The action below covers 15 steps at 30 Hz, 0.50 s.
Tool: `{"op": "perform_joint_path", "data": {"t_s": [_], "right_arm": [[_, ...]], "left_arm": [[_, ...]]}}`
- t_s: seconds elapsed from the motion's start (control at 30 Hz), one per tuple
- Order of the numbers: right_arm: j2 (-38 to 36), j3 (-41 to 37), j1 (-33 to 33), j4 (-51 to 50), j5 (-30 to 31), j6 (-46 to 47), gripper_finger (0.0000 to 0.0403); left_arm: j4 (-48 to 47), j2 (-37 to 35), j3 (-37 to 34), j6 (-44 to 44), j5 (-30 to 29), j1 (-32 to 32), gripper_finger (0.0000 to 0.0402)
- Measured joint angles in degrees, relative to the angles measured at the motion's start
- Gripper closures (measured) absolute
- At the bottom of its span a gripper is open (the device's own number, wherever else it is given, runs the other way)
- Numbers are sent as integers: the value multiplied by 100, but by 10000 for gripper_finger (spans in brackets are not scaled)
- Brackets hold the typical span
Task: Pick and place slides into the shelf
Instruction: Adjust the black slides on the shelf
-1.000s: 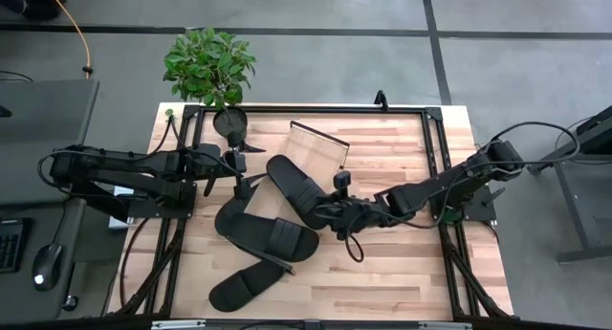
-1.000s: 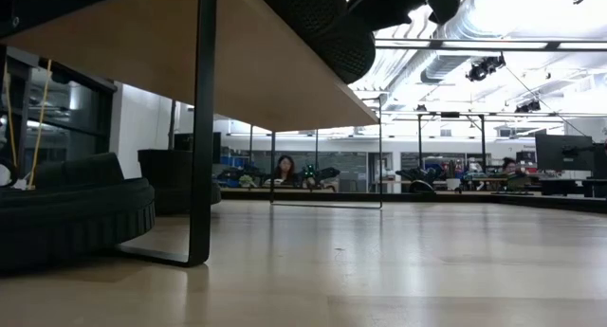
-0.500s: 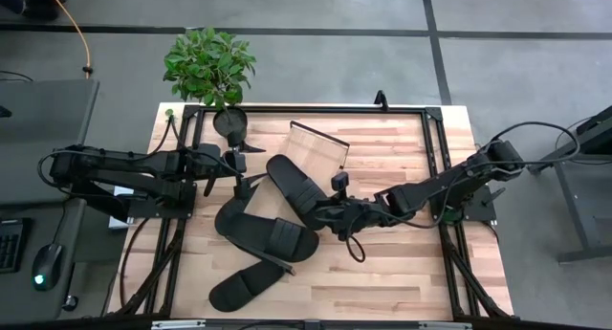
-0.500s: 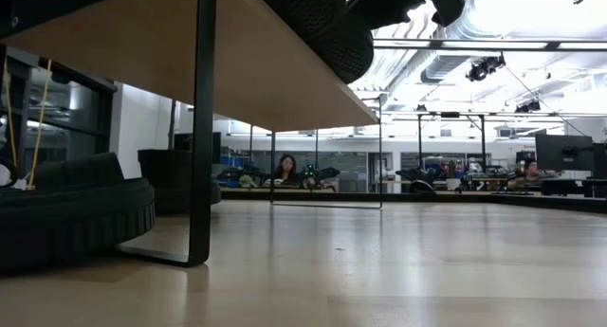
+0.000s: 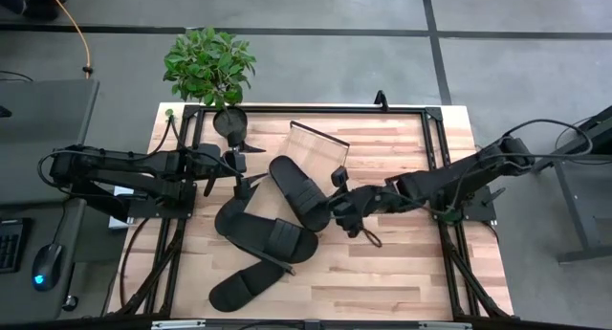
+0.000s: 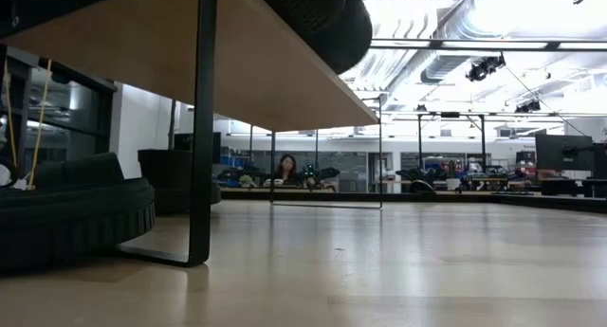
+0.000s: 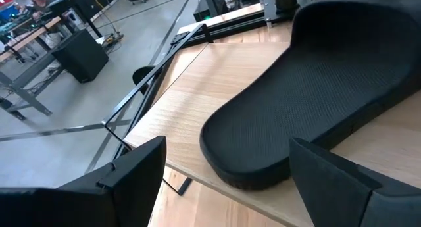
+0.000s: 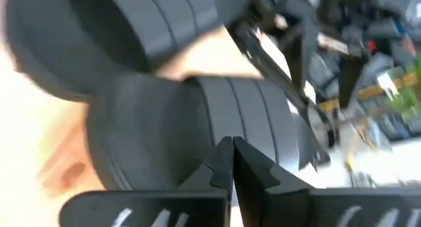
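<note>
The shelf stands mid-table, and its light plank shows from below in the low view. Two black slides lie on the plank, one also seen as the slide and its sole. My right gripper is shut and hovers just off that slide's ribbed strap, touching nothing. My left gripper waits open at the slide's other end, seen from above as the left gripper. A third slide lies flat on the table.
A potted plant stands at the far left corner. A dark cable loop hangs below my right wrist. The shelf's dark leg stands beside a slide on the table. Bare wood lies at the table's near right.
My right gripper has risen, pulled back a little toward the table's right edge and rolled at the wrist. It has left the top of the low view. The slide by my right gripper has shifted slightly.
</note>
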Motion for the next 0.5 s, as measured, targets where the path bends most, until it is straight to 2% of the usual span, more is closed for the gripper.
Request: {"op": "perform_joint_path", "data": {"t_s": [0.13, 0.5], "right_arm": [[-143, 0, -119, 71, -607, -260, 402], [-101, 2, -391, -145, -845, 9, 402]], "left_arm": [[-2, 0, 0, 0, 2, 0, 98], [-3, 2, 0, 0, 0, 0, 99]]}}
